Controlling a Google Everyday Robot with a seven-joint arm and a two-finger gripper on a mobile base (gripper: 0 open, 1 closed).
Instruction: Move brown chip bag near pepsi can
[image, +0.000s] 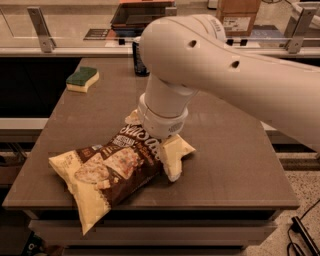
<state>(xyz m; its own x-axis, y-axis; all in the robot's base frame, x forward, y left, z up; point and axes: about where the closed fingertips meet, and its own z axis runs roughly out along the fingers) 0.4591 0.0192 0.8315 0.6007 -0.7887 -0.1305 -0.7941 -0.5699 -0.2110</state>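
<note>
The brown chip bag (110, 167) lies flat on the front left part of the dark table (235, 150). It has a dark brown middle, pale yellow ends and white "Sea Salt" lettering. My gripper (169, 156) is down at the bag's right end, under the big white arm (210, 65), and touches or overlaps the bag's edge. The pepsi can (138, 61) stands upright at the table's far edge. Only a dark blue sliver of it shows to the left of the arm. The can is well away from the bag.
A green-and-yellow sponge (82, 79) lies at the table's far left. A counter with metal rail posts (40, 27) and a cardboard box (238, 12) runs behind the table. The floor drops off at the right and front edges.
</note>
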